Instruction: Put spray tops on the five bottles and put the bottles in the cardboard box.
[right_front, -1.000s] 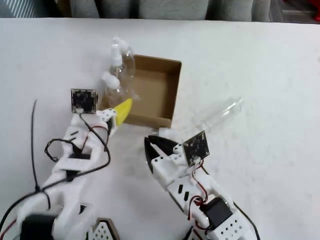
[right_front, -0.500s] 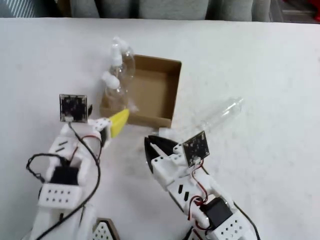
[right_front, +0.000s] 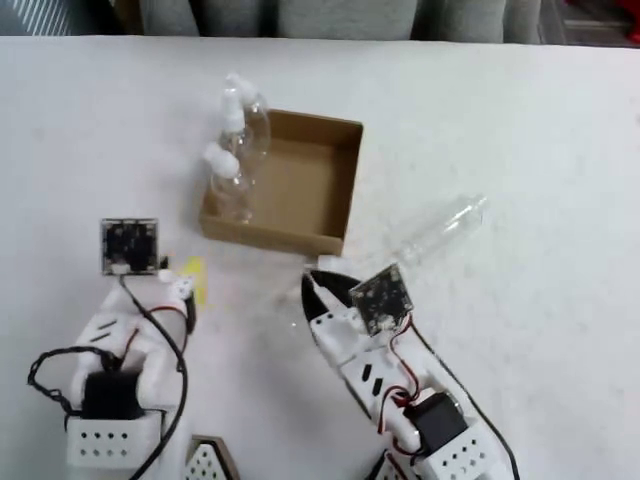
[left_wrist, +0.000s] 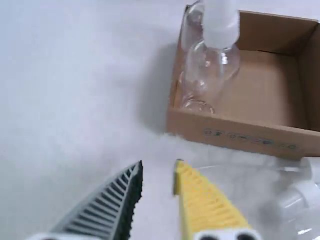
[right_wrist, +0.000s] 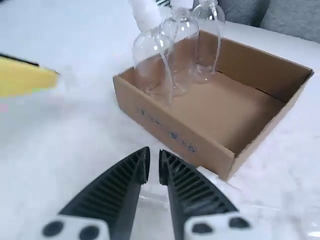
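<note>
The cardboard box (right_front: 340, 190) sits mid-table, with spray-topped clear bottles (right_front: 240, 125) standing in its left part; the right wrist view shows three of them (right_wrist: 150, 55). Another clear bottle (right_front: 440, 228) lies on the table right of the box, with no spray top on it. My left gripper (left_wrist: 158, 172) hovers short of the box's near left corner, fingers slightly apart and empty. Over the lying bottle's top end is my right gripper (right_wrist: 152, 159), its black fingers nearly touching with nothing between them.
The box's right part (right_wrist: 235, 115) is bare cardboard. White tabletop stretches left of the box and to the far right. The left gripper's yellow finger (right_wrist: 25, 75) shows off to the side in the right wrist view.
My left arm has pulled back from the box's near left corner toward the table's front edge. The right arm has shifted only slightly.
</note>
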